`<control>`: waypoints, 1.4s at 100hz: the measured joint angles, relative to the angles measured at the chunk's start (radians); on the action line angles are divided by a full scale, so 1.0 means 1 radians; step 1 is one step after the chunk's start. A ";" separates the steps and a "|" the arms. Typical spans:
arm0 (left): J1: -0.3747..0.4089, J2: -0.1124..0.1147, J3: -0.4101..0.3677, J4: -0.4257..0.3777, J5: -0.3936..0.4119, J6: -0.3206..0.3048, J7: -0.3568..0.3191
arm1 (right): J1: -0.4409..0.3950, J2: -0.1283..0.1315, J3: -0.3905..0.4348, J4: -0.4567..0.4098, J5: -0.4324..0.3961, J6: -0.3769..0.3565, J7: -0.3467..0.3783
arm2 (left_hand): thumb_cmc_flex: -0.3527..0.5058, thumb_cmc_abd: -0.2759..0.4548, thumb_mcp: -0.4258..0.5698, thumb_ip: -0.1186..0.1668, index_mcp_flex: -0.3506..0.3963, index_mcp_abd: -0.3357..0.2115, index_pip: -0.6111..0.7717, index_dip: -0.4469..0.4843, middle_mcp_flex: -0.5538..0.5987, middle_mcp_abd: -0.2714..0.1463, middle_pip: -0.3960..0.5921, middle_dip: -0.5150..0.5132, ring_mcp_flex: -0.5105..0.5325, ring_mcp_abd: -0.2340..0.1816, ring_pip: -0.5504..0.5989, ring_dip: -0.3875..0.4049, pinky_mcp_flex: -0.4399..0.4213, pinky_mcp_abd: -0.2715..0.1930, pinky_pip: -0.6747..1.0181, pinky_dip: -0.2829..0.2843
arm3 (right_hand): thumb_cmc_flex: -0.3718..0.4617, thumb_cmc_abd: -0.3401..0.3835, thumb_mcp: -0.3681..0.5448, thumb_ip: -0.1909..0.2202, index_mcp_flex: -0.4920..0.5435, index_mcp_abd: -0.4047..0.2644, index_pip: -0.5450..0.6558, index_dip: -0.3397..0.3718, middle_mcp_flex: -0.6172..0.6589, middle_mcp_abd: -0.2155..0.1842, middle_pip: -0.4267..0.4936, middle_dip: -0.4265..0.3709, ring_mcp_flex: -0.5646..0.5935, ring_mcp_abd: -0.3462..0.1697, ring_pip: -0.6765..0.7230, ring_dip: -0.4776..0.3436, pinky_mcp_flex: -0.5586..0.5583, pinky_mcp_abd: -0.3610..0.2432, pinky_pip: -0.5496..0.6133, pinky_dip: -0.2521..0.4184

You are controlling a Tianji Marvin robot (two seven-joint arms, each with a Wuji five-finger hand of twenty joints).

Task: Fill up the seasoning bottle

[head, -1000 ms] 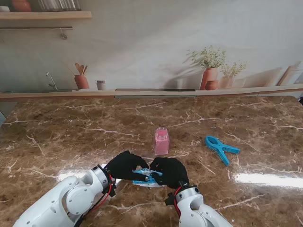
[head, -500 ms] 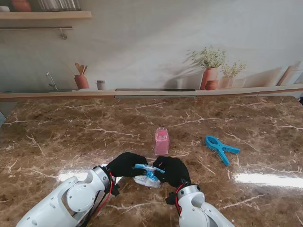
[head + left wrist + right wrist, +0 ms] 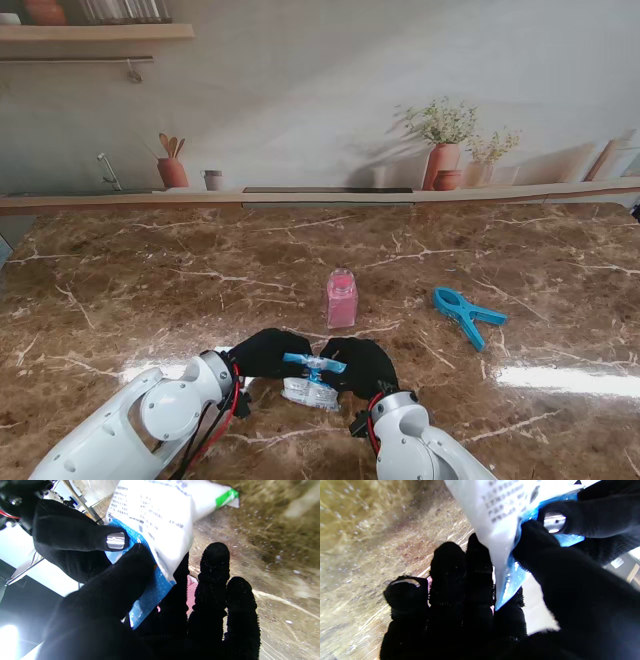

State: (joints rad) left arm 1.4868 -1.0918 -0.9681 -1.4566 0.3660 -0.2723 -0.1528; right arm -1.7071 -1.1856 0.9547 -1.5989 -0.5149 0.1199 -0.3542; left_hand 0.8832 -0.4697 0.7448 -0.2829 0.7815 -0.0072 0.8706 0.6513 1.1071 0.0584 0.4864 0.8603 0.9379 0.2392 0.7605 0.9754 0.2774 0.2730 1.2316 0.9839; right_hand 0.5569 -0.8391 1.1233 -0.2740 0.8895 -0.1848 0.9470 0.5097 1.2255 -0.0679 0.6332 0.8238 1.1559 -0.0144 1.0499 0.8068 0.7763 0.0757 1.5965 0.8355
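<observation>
A pink seasoning bottle [image 3: 341,298] stands upright mid-table, farther from me than both hands. Between the hands hangs a white seasoning bag with a blue top edge [image 3: 311,379], lifted off the marble. My left hand [image 3: 264,354] pinches the bag's blue top on one side, my right hand [image 3: 359,363] pinches the other side. In the left wrist view the white bag [image 3: 160,517] shows printed text and a green corner, with thumb and forefinger clamped on its blue strip. The right wrist view shows the bag [image 3: 505,512] pinched the same way. Pink of the bottle [image 3: 191,592] peeks between fingers.
A blue clip [image 3: 467,314] lies on the marble table [image 3: 150,290] to the right of the bottle. A back ledge carries terracotta pots with plants [image 3: 443,160], a utensil pot [image 3: 172,172] and a small cup [image 3: 212,179].
Both hands have kept the bag's blue top edge off the table and turned slightly; the bag still hangs between them.
</observation>
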 measured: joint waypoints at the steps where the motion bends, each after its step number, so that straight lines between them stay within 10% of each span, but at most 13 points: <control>1: 0.000 0.001 0.000 -0.001 0.001 0.001 -0.002 | 0.002 0.000 -0.001 0.002 -0.003 -0.001 0.000 | 0.000 0.000 0.000 0.000 0.000 0.000 0.000 -0.001 0.000 0.000 0.001 -0.001 0.000 0.000 0.000 0.000 0.000 0.000 0.000 0.000 | 0.000 -0.003 0.000 0.000 0.000 -0.002 0.000 0.003 0.000 0.000 0.001 0.002 0.000 -0.001 0.008 0.002 -0.001 0.000 0.000 0.000; 20: -0.005 0.009 0.001 -0.003 0.055 0.006 -0.012 | 0.034 -0.005 -0.027 0.049 -0.040 -0.005 -0.026 | 0.000 0.000 -0.010 0.004 0.001 0.001 0.001 -0.192 0.000 0.000 0.005 -0.050 0.000 0.000 0.000 -0.010 0.001 0.000 0.000 0.000 | -0.001 -0.028 0.000 -0.025 0.008 -0.014 0.001 0.050 0.007 -0.003 0.043 0.039 0.000 -0.010 0.078 0.038 -0.010 0.000 0.002 -0.002; 32: -0.011 0.012 0.004 -0.002 0.099 0.006 -0.004 | 0.049 -0.008 -0.036 0.071 -0.032 0.000 -0.025 | -0.042 0.000 -0.053 0.074 0.034 -0.003 -0.002 -0.352 0.001 0.000 0.000 -0.155 0.000 0.000 0.000 -0.032 0.010 0.000 0.001 0.000 | -0.001 -0.038 0.000 -0.025 0.035 -0.015 0.000 0.037 0.021 -0.003 0.066 0.027 0.009 -0.011 0.098 0.047 0.005 0.000 0.016 -0.002; 57: -0.013 -0.001 0.033 0.029 0.316 -0.001 0.232 | 0.080 -0.010 -0.063 0.126 -0.085 0.011 -0.061 | -0.085 -0.089 -0.037 0.078 0.150 -0.019 -0.002 -0.452 0.111 -0.002 0.032 -0.258 0.124 0.000 -0.001 -0.079 0.101 0.019 0.053 0.000 | -0.002 -0.055 0.000 -0.033 0.110 -0.014 0.021 -0.151 0.112 0.000 0.020 -0.084 0.110 -0.001 0.045 0.020 0.085 0.000 0.026 -0.024; 83: -0.036 -0.003 0.054 0.051 0.296 -0.020 0.206 | 0.111 -0.021 -0.098 0.199 -0.138 0.003 -0.180 | -0.085 -0.206 0.023 0.079 0.152 -0.035 0.054 -0.424 0.122 -0.022 -0.031 -0.189 0.112 -0.002 -0.001 -0.085 0.071 0.019 0.041 -0.001 | -0.002 -0.128 0.001 -0.047 0.144 -0.016 0.048 -0.244 0.144 0.000 -0.014 -0.151 0.117 -0.001 0.038 0.011 0.132 0.000 0.039 -0.048; 110: -0.057 0.001 0.093 0.073 0.473 -0.014 0.342 | 0.128 -0.027 -0.113 0.233 -0.168 -0.016 -0.214 | -0.098 -0.247 0.016 0.078 0.130 -0.116 0.124 -0.357 0.121 -0.040 -0.049 -0.088 0.073 -0.025 -0.002 -0.034 0.046 0.005 0.016 -0.001 | -0.002 -0.143 0.025 -0.047 0.159 -0.015 0.071 -0.291 0.153 0.000 -0.014 -0.182 0.128 -0.001 0.045 -0.017 0.146 0.000 0.039 -0.050; 124: -0.057 -0.001 0.089 0.075 0.447 -0.013 0.335 | 0.096 -0.019 -0.061 0.172 -0.152 -0.021 -0.079 | -0.098 -0.256 0.016 0.078 0.121 -0.123 0.134 -0.357 0.121 -0.040 -0.050 -0.088 0.073 -0.025 -0.002 -0.030 0.046 0.005 0.016 -0.001 | -0.022 -0.067 0.027 -0.030 0.028 0.034 -0.124 -0.158 0.010 0.001 -0.148 -0.161 -0.004 0.000 -0.199 -0.064 -0.065 0.012 -0.096 -0.056; 131: -0.057 -0.002 0.087 0.075 0.443 -0.013 0.331 | 0.067 -0.005 -0.034 0.120 -0.157 -0.019 -0.041 | -0.098 -0.256 0.016 0.075 0.121 -0.126 0.135 -0.357 0.121 -0.040 -0.050 -0.088 0.073 -0.025 -0.002 -0.030 0.046 0.005 0.016 -0.001 | -0.112 -0.033 0.031 0.071 0.018 0.060 -0.345 0.002 -0.078 0.002 -0.180 -0.202 -0.094 0.000 -0.289 -0.101 -0.170 0.025 -0.216 -0.062; 140: -0.059 -0.002 0.087 0.075 0.442 -0.013 0.330 | 0.033 0.009 -0.005 0.076 -0.198 -0.009 -0.048 | -0.098 -0.256 0.016 0.075 0.121 -0.127 0.135 -0.357 0.121 -0.040 -0.050 -0.087 0.073 -0.025 -0.002 -0.030 0.046 0.005 0.016 -0.001 | -0.163 -0.013 0.024 0.099 -0.033 0.073 -0.453 0.049 -0.145 0.002 -0.215 -0.247 -0.151 0.000 -0.384 -0.143 -0.243 0.036 -0.332 -0.095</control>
State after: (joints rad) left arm 1.4283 -1.0937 -0.8806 -1.3816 0.8082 -0.2851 0.1771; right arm -1.6743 -1.1765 0.9494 -1.5231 -0.7128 0.1105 -0.4023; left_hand 0.7853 -0.7258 0.7609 -0.2078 0.9024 -0.1337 1.0060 0.2941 1.2278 0.0185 0.4367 0.7728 1.0107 0.2147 0.7584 0.9457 0.3231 0.2776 1.2475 0.9824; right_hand 0.3941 -0.8524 1.1475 -0.1748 0.8561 -0.1120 0.4942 0.5586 1.0807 -0.0657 0.4185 0.5770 1.0048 -0.0146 0.6661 0.6633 0.5335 0.1122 1.2642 0.7401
